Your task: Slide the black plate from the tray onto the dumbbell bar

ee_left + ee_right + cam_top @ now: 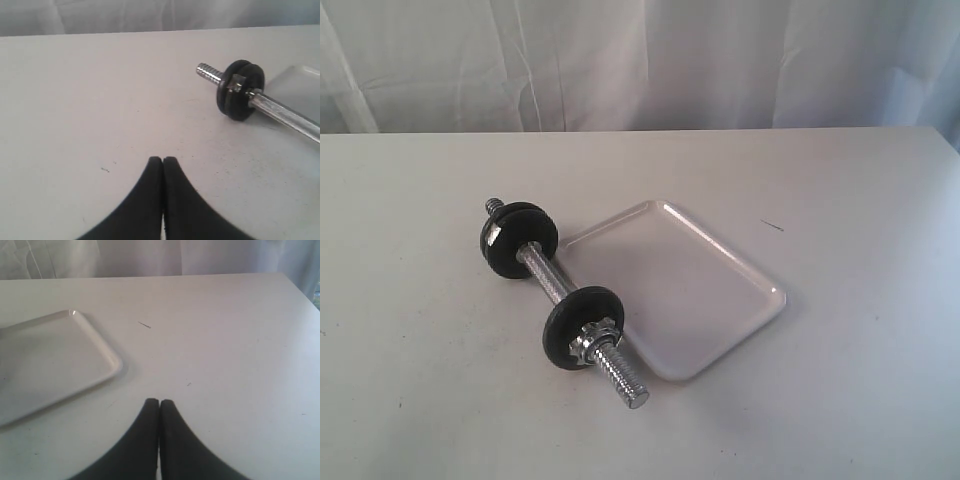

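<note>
The dumbbell bar [545,278] lies on the white table, left of the tray [690,290] and touching its rim. A black disc [519,240] sits on the bar's far end. Another black disc [583,327] sits on the near end behind a silver star nut [592,335]. The tray holds nothing, and no loose black plate shows. Neither gripper appears in the exterior view. My left gripper [163,160] is shut and empty, over bare table short of the far disc [240,90] and bar [285,114]. My right gripper [159,402] is shut and empty beside the tray [50,360].
A white curtain hangs behind the table's far edge [640,131]. A small dark mark [772,225] lies on the table beyond the tray, and it shows as the mark [144,324] in the right wrist view. The table's right corner [287,280] is at the far back.
</note>
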You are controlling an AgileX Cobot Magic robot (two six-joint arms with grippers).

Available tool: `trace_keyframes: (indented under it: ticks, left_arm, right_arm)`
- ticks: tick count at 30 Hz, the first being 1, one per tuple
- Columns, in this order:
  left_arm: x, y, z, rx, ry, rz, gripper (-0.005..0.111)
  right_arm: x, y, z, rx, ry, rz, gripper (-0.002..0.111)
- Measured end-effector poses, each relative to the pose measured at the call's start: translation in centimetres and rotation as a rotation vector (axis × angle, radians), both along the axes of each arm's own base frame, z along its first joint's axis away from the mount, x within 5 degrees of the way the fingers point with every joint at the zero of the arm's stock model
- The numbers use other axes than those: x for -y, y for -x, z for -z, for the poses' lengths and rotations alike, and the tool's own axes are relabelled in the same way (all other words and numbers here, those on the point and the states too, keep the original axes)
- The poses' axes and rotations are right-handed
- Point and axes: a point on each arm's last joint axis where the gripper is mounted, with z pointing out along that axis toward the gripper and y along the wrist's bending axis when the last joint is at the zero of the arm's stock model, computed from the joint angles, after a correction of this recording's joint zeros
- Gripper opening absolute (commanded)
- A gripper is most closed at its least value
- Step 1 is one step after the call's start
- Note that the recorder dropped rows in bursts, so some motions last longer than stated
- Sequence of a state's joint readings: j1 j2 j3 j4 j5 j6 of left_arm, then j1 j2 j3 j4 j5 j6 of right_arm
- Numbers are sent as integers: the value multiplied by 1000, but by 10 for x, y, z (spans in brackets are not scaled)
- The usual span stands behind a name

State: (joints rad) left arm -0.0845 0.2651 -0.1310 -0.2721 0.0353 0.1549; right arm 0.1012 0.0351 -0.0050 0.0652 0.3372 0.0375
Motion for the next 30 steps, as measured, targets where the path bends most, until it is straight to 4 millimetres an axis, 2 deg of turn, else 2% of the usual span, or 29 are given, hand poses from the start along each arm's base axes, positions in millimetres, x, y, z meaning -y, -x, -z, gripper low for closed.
trace_keyframes:
  ticks: [4,12,30]
  left_arm:
    - [-7,7,15,17,69,-118,0]
    - [-11,15,35,-4,150,-213,0]
    - [-10,23,43,-65,118,-204,0]
  right_arm:
    - [0,0,0,0,0,0,0]
    - [0,0,0,0,0,0,0]
    - [0,0,0,0,0,0,0]
